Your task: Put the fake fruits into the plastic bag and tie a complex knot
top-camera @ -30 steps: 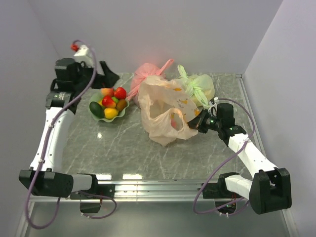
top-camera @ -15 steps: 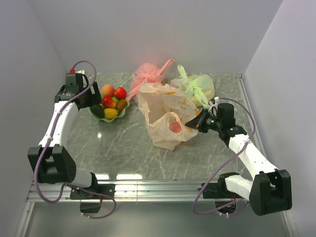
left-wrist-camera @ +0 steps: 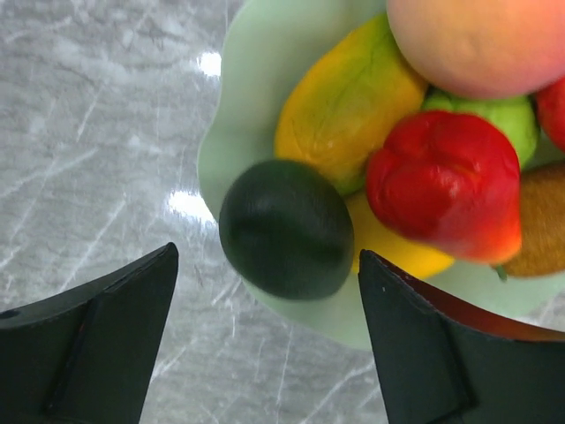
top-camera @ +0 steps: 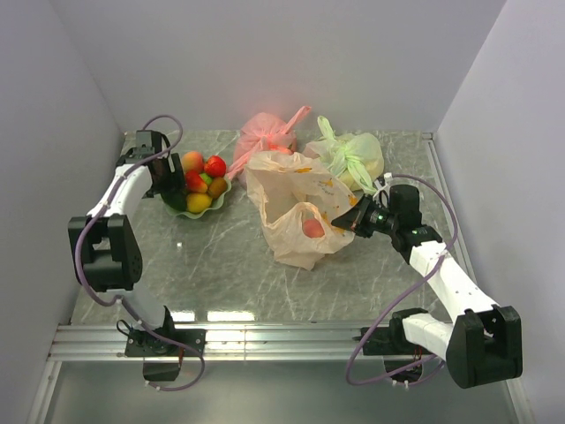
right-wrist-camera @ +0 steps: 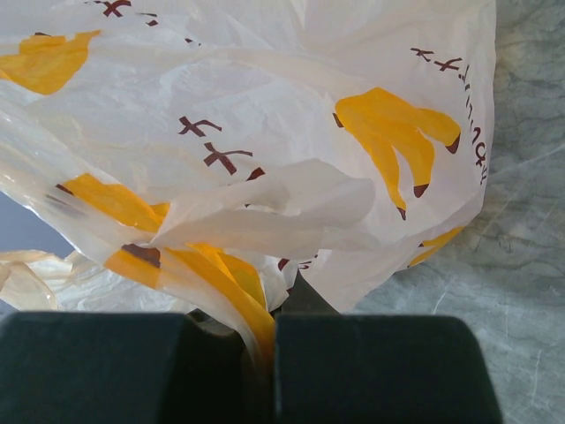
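The fake fruits (top-camera: 201,179) sit heaped in a pale green dish (left-wrist-camera: 252,79) right under my left gripper (left-wrist-camera: 267,261), whose jaws stand wide apart either side of a dark green fruit (left-wrist-camera: 284,228). My right gripper (right-wrist-camera: 274,322) is clamped on the plastic bag (top-camera: 296,203), which billows ahead of it on the worktop (top-camera: 221,265). One reddish fruit (top-camera: 312,228) shows inside.
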